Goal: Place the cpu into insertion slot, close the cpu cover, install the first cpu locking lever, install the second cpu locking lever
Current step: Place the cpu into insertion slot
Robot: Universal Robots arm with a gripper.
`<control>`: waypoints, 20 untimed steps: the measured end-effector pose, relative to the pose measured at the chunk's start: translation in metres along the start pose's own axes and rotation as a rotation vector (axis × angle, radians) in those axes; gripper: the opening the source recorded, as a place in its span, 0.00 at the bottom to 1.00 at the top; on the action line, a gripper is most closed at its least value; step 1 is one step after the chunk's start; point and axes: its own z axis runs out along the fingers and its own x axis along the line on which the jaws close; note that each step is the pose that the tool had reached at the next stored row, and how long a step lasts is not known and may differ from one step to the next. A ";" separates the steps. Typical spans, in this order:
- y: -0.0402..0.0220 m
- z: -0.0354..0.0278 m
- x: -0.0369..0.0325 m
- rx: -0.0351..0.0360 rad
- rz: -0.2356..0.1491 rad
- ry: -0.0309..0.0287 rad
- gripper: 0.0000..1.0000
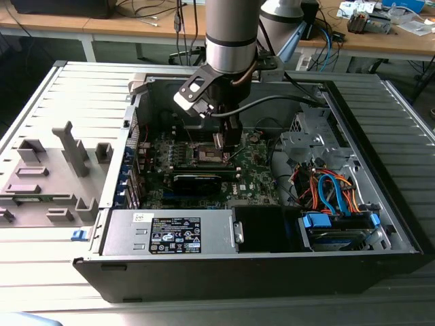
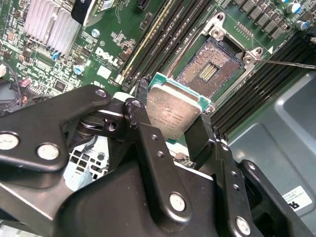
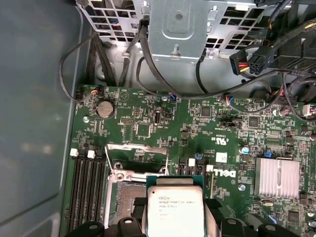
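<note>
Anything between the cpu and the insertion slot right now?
Nothing visible. The gripper holds the cpu close by the insertion slot, whose contact field lies bare in the second wrist view. The cpu cover stands flipped up off it in the first wrist view.

Cpu (image 2: 174, 112) in hand (image 2: 168, 119), raised beside insertion slot (image 2: 210, 69); slot on board (image 2: 118, 29) inside computer case (image 1: 272, 268).
</note>
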 end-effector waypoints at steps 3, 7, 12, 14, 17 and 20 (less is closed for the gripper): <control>0.0000 0.0001 0.0002 0.0001 0.007 -0.0005 0.55; 0.0000 0.0003 0.0006 0.0001 0.013 -0.0010 0.55; 0.0001 0.0005 0.0007 0.0001 0.018 -0.0013 0.55; 0.0000 0.0006 0.0008 0.0000 0.021 -0.0013 0.55; 0.0000 0.0006 0.0008 0.0001 0.028 -0.0018 0.55; 0.0000 0.0007 0.0008 0.0001 0.036 -0.0023 0.55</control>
